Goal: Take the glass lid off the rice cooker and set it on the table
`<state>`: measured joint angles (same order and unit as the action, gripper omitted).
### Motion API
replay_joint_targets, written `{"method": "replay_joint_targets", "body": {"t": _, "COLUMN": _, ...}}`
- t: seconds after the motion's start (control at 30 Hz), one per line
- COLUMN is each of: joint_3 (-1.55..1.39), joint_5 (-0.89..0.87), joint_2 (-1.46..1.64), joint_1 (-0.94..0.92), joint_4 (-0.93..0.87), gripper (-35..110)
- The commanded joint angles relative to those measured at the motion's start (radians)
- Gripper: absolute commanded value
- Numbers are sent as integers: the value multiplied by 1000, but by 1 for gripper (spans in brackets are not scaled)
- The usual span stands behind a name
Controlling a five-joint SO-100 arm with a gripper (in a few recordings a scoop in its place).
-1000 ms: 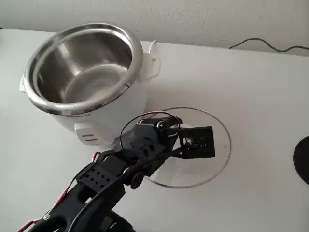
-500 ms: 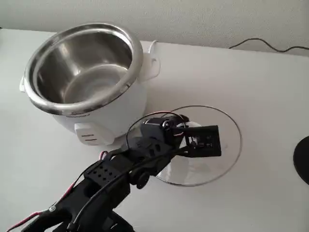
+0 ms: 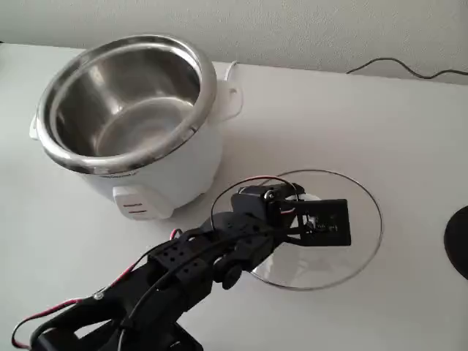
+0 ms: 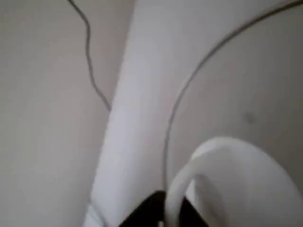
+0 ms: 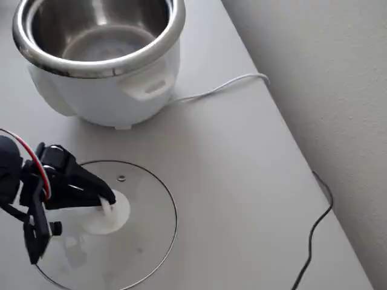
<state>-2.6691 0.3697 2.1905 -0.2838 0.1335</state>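
The rice cooker (image 3: pixel 146 168) stands uncovered at the left, its steel pot bare; it is at the top in the overhead view (image 5: pixel 109 90). The glass lid (image 3: pixel 322 263) lies flat and low over the white table (image 3: pixel 329 110), to the right of the cooker and clear of it. I cannot tell whether the lid touches the tabletop. My gripper (image 3: pixel 303 212) is shut on the lid's white knob (image 5: pixel 112 214), with the black fingers (image 5: pixel 91 184) coming in from the left. In the wrist view the knob (image 4: pixel 227 175) sits just above a dark fingertip (image 4: pixel 151 210), and the lid (image 4: pixel 246 94) stretches beyond it.
A thin black cable (image 3: pixel 402 69) runs along the wall at the table's far edge (image 5: pixel 314 229). The cooker's white cord (image 5: pixel 224 87) trails off behind it. A dark round object (image 3: pixel 459 241) pokes in at the right edge of the fixed view.
The arm has carried the lid to the right and toward the near edge, further from the cooker. My grip on the knob is unchanged.
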Motion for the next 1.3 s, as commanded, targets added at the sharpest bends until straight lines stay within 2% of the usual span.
{"method": "replay_joint_targets", "body": {"t": 0.0, "joint_3": 44, "joint_5": 11, "joint_2": -3, "joint_1": -29, "joint_4": 103, "gripper": 0}}
{"method": "replay_joint_targets", "body": {"t": 0.47, "joint_3": 100, "joint_5": 15, "joint_2": -216, "joint_1": -52, "joint_4": 225, "gripper": 1}}
{"method": "replay_joint_targets", "body": {"t": 0.57, "joint_3": 100, "joint_5": 14, "joint_2": -212, "joint_1": -51, "joint_4": 238, "gripper": 7}}
{"method": "replay_joint_targets", "body": {"t": 0.77, "joint_3": 100, "joint_5": -14, "joint_2": -209, "joint_1": -58, "joint_4": 285, "gripper": 29}}
{"method": "replay_joint_targets", "body": {"t": 0.83, "joint_3": 98, "joint_5": -38, "joint_2": -170, "joint_1": -63, "joint_4": 267, "gripper": 32}}
{"method": "replay_joint_targets", "body": {"t": 1.0, "joint_3": 100, "joint_5": -84, "joint_2": 74, "joint_1": -37, "joint_4": 51, "gripper": 32}}
{"method": "replay_joint_targets", "body": {"t": 1.27, "joint_3": 87, "joint_5": -175, "joint_2": 762, "joint_1": 227, "joint_4": -653, "gripper": 19}}
